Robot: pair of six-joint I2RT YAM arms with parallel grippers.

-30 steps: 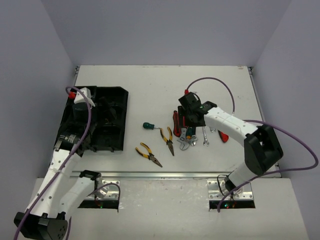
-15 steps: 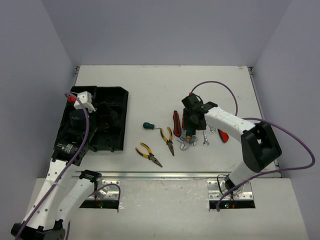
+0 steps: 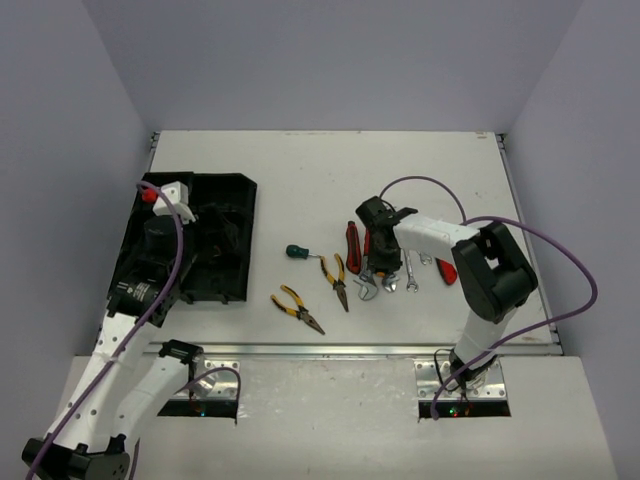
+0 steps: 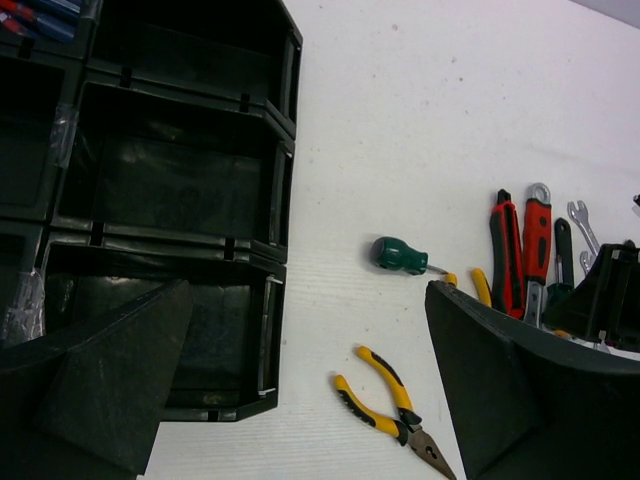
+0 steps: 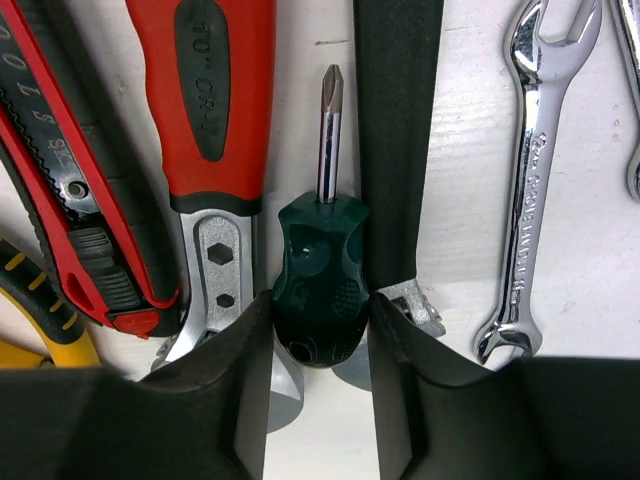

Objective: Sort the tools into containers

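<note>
My right gripper (image 3: 376,262) is down in the tool pile. In the right wrist view its fingers (image 5: 320,302) press both sides of a green-handled stubby screwdriver (image 5: 322,265) lying between a red-handled adjustable wrench (image 5: 215,90) and a black-handled tool (image 5: 398,130). A silver wrench (image 5: 530,180) lies to the right, a red cutter (image 5: 60,170) to the left. My left gripper (image 3: 160,245) hangs open and empty over the black organizer tray (image 3: 238,185); the left wrist view (image 4: 310,400) shows its compartments (image 4: 280,200).
A second green screwdriver (image 3: 296,251), also in the left wrist view (image 4: 400,255), and two yellow pliers (image 3: 296,308) (image 3: 335,280) lie between tray and pile. A red handle (image 3: 446,272) lies right of the pile. Red and blue handles (image 4: 30,15) lie in a far tray compartment.
My right gripper has swung and come nearer over the pile, down onto the green screwdriver. My left arm has shifted slightly over the tray.
</note>
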